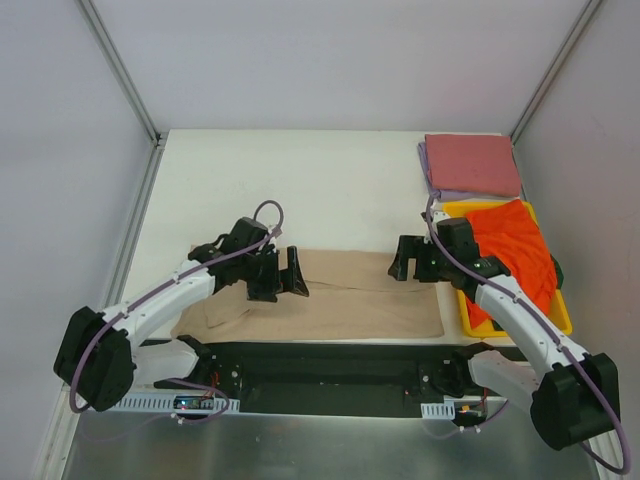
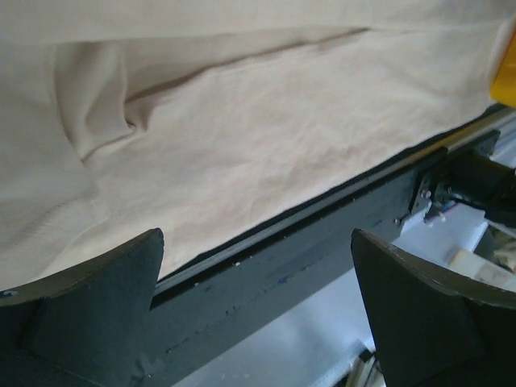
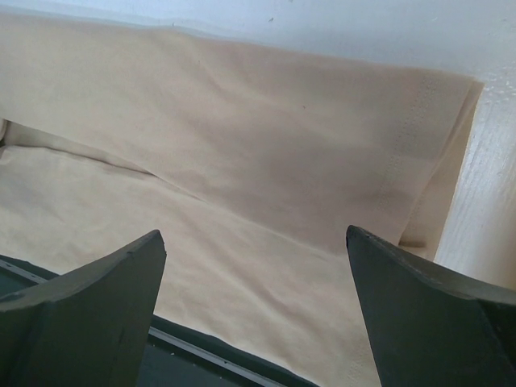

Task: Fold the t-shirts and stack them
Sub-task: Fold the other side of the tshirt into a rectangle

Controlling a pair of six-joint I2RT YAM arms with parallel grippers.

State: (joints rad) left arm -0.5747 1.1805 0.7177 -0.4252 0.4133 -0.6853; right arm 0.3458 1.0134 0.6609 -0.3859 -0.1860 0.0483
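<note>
**Table (image 1: 300, 180).** The work sits crowded along its near edge and right side. The far left lies unused.

**Tan t-shirt (image 1: 330, 300).** It lies lengthwise along the near edge between the two arms, with one long fold laid over. Its near hem runs right beside the black base rail (image 1: 330, 360). If you drag it toward the arms, expect the hem to slip off the edge or catch on that rail. The left end is rumpled around the sleeve, and the fold line runs crooked. A further fold over that would lock the wrinkle in.

**Orange-red t-shirt (image 1: 515, 250).** It is unfolded, heaped in the yellow tray (image 1: 468, 325) and spilling over the rim. Your right arm passes directly beside it, so a wide swing could snag the cloth and pull it out.

**Folded stack.** The dusty pink-red t-shirt (image 1: 472, 163) rests on the lavender t-shirt (image 1: 428, 172) at the far right corner. The lavender shows past the left edge, so the pile is not square. A careless drop on top may skew it further.

**Left gripper (image 1: 293, 272).** The jaws are spread wide and hold nothing. It hovers over the tan shirt's left half. If it closes shallow, it may take only the top layer.

**Right gripper (image 1: 401, 260).** The jaws are likewise spread and empty, above the right hem. Uneven timing between the two would twist the fold.
</note>
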